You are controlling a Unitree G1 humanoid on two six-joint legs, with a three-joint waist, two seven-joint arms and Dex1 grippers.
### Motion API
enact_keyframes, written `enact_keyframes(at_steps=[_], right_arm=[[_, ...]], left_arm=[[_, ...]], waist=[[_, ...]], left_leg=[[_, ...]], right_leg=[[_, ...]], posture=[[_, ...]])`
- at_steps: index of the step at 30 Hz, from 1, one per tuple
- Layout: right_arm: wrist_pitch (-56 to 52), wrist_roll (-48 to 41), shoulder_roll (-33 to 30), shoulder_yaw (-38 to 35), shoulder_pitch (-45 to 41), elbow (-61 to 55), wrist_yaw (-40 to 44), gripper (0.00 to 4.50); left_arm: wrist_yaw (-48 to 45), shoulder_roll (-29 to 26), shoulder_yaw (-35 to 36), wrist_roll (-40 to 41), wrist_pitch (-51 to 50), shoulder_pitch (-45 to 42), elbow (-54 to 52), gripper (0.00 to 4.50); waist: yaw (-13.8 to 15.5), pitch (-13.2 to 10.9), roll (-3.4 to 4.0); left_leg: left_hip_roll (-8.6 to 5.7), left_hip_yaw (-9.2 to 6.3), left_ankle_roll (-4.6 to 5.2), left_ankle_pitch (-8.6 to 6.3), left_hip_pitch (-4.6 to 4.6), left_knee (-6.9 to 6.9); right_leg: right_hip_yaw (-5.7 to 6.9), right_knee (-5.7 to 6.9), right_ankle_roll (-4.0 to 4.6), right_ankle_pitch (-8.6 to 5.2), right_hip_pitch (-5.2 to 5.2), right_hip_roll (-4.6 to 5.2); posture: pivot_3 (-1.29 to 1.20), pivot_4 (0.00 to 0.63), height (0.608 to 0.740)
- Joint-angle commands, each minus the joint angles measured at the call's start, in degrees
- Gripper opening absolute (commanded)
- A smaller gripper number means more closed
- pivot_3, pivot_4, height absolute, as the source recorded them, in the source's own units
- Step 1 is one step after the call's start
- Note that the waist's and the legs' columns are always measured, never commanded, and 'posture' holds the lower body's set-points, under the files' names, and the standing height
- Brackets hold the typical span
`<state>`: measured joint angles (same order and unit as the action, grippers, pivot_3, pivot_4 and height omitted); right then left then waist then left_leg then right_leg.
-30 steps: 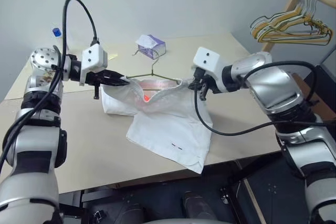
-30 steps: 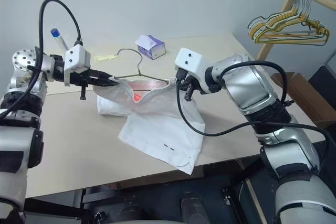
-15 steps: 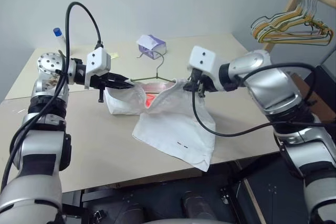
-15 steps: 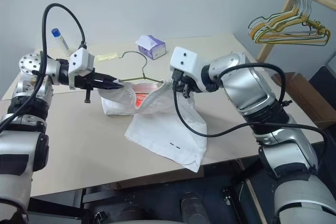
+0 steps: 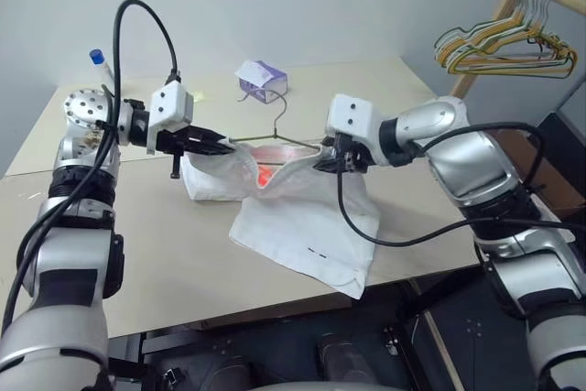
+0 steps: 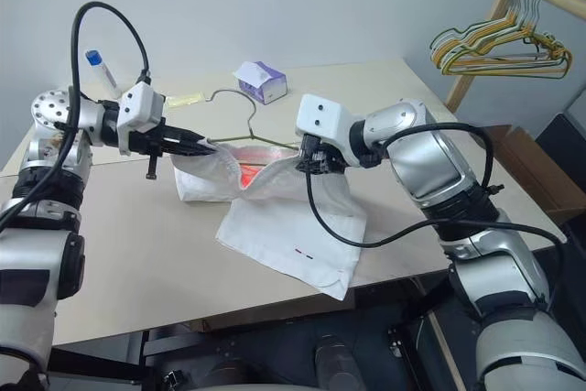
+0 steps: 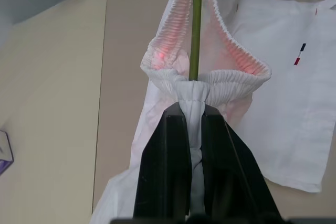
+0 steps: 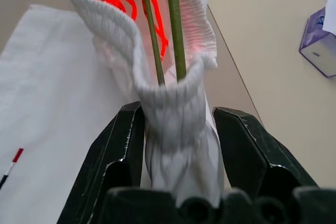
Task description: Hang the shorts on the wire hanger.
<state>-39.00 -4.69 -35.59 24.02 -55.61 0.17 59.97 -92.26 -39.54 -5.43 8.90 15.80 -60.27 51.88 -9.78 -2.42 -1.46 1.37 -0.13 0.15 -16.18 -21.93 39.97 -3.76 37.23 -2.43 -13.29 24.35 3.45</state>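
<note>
Right wrist view: the right claw (image 8: 176, 129) has just spread off the shorts (image 8: 173, 103), leaving them on the wire hanger (image 8: 176, 30); the left claw (image 7: 194, 121) pinches the waistband.

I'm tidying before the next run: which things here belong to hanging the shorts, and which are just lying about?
In the job:
- shorts
- wire hanger
- left tool
- right tool

Lying about:
- tissue box
- bunched hangers on the rack
- blue-capped tube
</note>
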Motion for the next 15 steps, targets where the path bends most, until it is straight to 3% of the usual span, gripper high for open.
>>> enact_keyframes(at_steps=[1, 3, 8, 11, 15], right_arm=[[-0.3, -1.7, 0.5, -3.0, -1.0, 0.7, 1.3, 2.30], [-1.1, -2.5, 0.9, -3.4, -1.0, 1.5, 1.9, 1.92], [-1.1, -2.8, 1.0, -3.5, -0.4, 2.8, 2.2, 0.21], [-1.2, -2.8, 1.0, -3.7, 0.3, 3.0, 2.2, 0.08], [-1.9, -3.6, 1.4, -4.6, 1.5, 2.4, 1.3, 0.08]], left_arm=[[-0.2, -1.1, 0.8, 2.7, -0.5, -0.2, -2.6, 0.00], [-0.2, -1.3, 0.7, 3.3, -1.0, 0.0, -3.0, 0.00], [-0.2, -1.6, 0.4, 2.7, 0.2, 0.2, -2.6, 0.00], [0.3, -1.1, 1.5, 1.9, 1.5, 0.1, -1.4, 0.00], [1.3, 0.3, 3.4, 3.3, 2.2, -0.8, 0.0, 1.27]], waist=[[-0.1, 0.0, 0.00], [-0.2, 0.0, 0.00], [-0.3, 0.0, 0.00], [-0.4, 0.0, 0.00], [-0.3, 0.0, 0.00]], left_leg=[[0.00, -0.02, 0.00, 0.00, 0.01, 0.00], [0.00, -0.04, 0.00, 0.00, 0.01, 0.01], [0.00, -0.07, 0.00, 0.00, 0.02, 0.00], [0.00, -0.08, 0.00, 0.00, 0.02, 0.00], [0.00, -0.07, 0.00, 0.00, 0.03, 0.01]], right_leg=[[0.00, 0.01, 0.00, 0.00, -0.01, 0.00], [0.00, 0.00, 0.00, 0.00, -0.01, 0.00], [0.00, 0.00, 0.00, 0.00, -0.01, 0.00], [0.00, 0.01, 0.00, 0.00, -0.01, 0.01], [0.00, 0.01, -0.01, 0.00, -0.01, 0.02]], posture=[[-0.10, 0.000, 0.740], [-0.10, 0.000, 0.740], [-0.10, 0.000, 0.740], [-0.10, 0.000, 0.740], [-0.10, 0.000, 0.740]])
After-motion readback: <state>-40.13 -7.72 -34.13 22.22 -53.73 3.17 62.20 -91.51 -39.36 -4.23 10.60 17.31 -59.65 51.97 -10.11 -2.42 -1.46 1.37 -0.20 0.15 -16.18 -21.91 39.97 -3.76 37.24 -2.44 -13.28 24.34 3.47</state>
